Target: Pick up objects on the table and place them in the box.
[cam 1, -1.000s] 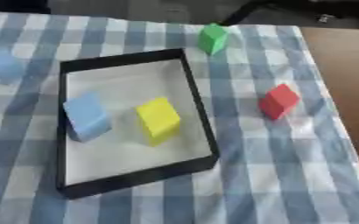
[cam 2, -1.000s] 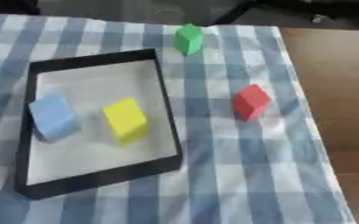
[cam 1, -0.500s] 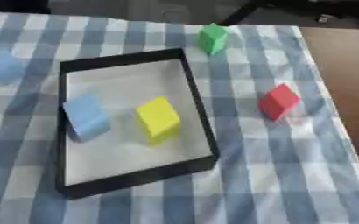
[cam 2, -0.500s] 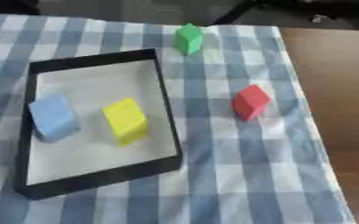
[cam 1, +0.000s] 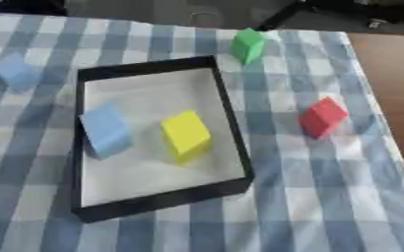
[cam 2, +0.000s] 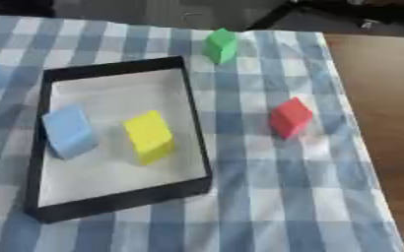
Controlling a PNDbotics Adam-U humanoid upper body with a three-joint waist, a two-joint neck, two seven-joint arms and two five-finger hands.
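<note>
A black-walled box [cam 1: 231,110] with a white floor lies on the checked cloth, left of centre. Inside it sit a light blue block [cam 1: 106,130] and a yellow block [cam 1: 185,135], side by side. Outside the box, a red block [cam 1: 322,117] rests on the cloth to the right. A green block [cam 1: 247,45] stands near the far edge. Another light blue block [cam 1: 16,72] lies on the cloth at the far left. Neither hand shows in either view.
The blue-and-white checked cloth [cam 1: 300,197] covers the table. Bare brown table [cam 2: 382,98] runs along the right side past the cloth's edge. Dark shapes [cam 1: 326,7] lie beyond the far edge.
</note>
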